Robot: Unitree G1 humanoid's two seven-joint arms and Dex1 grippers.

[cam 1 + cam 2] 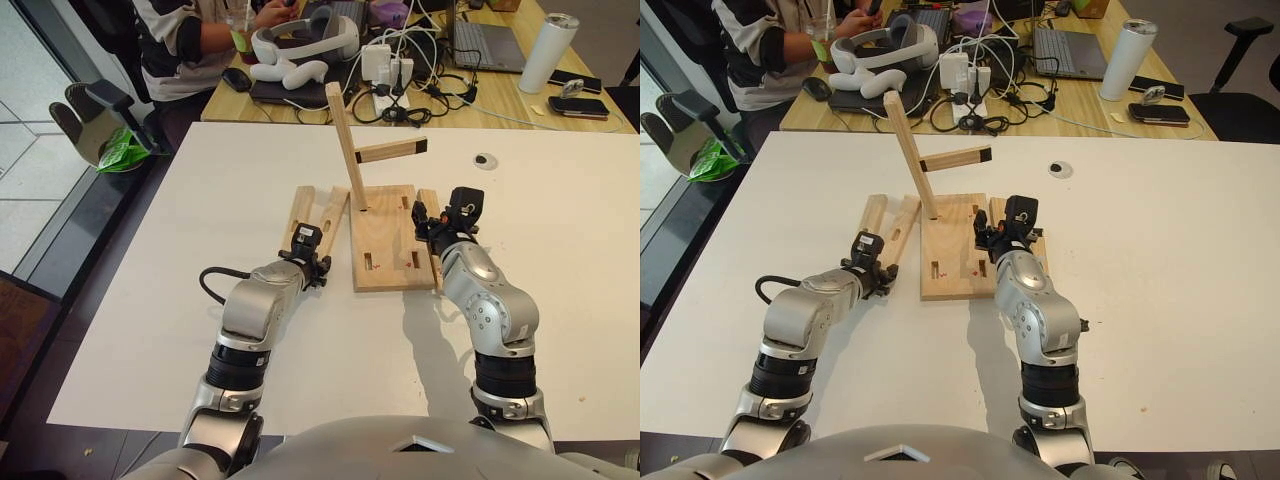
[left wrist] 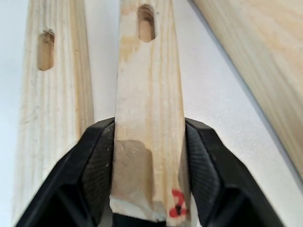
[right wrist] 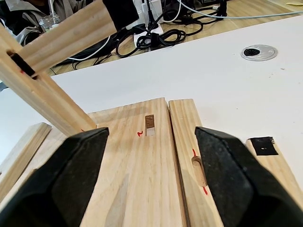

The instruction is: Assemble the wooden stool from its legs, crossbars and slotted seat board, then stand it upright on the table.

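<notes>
Leg-fitting step. Left hand (image 2: pixel 149 161) clamped on end of loose leg (image 2: pixel 149 71), flat on bench (image 1: pixel 560 250) left of seat board (image 1: pixel 385 240). Right hand (image 3: pixel 151 142) spread apart over board's right edge. Next, probably: lift leg, steer its end into free slot.

Leg (image 2: pixel 150 71) in the left pincer (image 2: pixel 149 126) runs past the view's edge (far end unseen); its red mark (image 2: pixel 176 210) looks like a 2.
</notes>
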